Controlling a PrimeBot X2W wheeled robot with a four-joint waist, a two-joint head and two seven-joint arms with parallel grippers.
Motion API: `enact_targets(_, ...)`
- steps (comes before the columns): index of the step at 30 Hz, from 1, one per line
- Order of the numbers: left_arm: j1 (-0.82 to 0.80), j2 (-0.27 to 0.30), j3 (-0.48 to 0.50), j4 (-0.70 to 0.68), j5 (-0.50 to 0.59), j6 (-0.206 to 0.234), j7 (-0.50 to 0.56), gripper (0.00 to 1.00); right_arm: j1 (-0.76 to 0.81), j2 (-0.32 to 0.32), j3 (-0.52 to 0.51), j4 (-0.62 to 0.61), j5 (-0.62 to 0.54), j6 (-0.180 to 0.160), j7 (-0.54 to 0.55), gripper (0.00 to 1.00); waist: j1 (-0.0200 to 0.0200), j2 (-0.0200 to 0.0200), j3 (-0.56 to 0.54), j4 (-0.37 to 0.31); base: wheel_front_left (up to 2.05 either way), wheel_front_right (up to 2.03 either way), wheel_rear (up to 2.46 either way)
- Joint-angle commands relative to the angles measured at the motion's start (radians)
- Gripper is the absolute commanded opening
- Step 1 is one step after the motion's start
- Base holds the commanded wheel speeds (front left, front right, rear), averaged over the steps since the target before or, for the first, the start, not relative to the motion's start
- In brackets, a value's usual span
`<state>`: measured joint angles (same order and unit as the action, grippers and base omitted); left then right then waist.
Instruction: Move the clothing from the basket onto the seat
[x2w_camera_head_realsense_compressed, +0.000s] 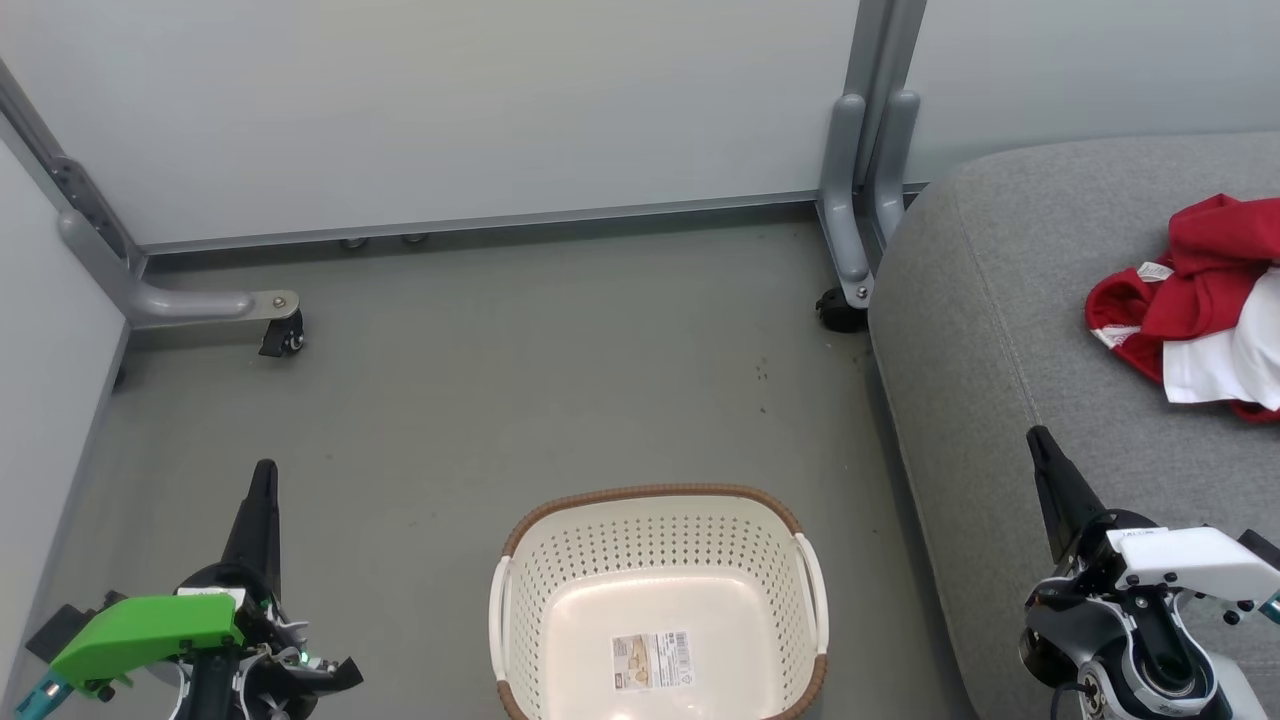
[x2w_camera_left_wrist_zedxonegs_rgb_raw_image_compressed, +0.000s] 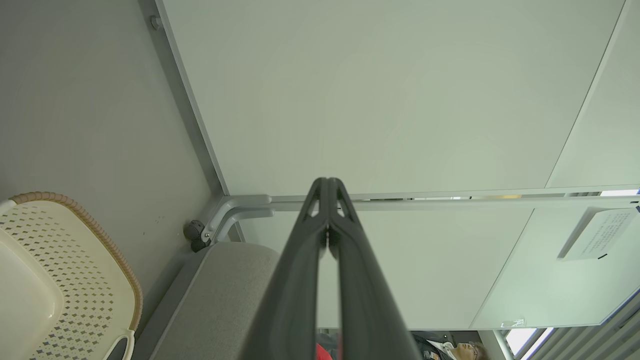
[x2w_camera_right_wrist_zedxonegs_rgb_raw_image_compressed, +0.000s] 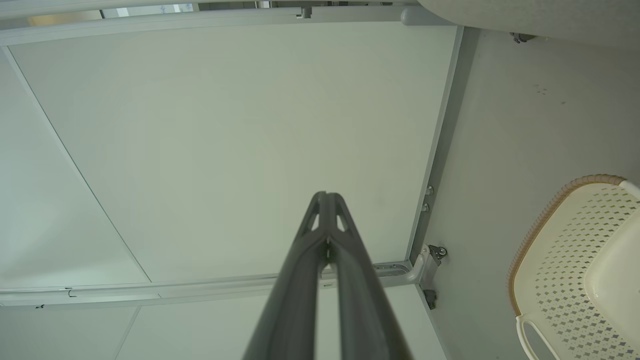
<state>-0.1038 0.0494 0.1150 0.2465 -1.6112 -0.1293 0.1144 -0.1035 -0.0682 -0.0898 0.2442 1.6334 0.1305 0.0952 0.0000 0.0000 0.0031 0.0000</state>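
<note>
Hovering closed tight and holding nothing, the left gripper (x2w_camera_head_realsense_compressed: 263, 480) and right gripper (x2w_camera_head_realsense_compressed: 1038, 445) flank the basket (x2w_camera_head_realsense_compressed: 650, 494); the clothing (x2w_camera_head_realsense_compressed: 1205, 285) lies on the seat (x2w_camera_head_realsense_compressed: 1000, 380), beyond the right gripper.

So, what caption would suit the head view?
Empty basket, red clothing on the seat, left gripper and right gripper shut.

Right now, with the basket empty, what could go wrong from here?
The clothing runs off the head view's right edge, so some might hang off the seat unseen. The shut right claw shows against the seat; a turn could scrape it. The basket sits between the left claw and the right, so a swing might knock it.
</note>
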Motion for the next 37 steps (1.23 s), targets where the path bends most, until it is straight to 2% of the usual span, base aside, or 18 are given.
enact_targets(1, -0.011, 0.001, 0.002, -0.002, -0.003, -0.004, 0.003, 0.0, -0.007, 0.002, -0.004, 0.002, -0.004, 0.0, 0.002, 0.0, 0.0, 0.0, 0.0, 0.0, 0.0, 0.0, 0.0)
enact_targets(37, -0.011, 0.001, 0.002, -0.002, -0.003, -0.003, 0.003, 0.0, -0.008, 0.008, -0.012, 0.003, -0.011, 0.0, 0.01, 0.0, 0.0, 0.0, 0.0, 0.0, 0.0, 0.0, 0.0)
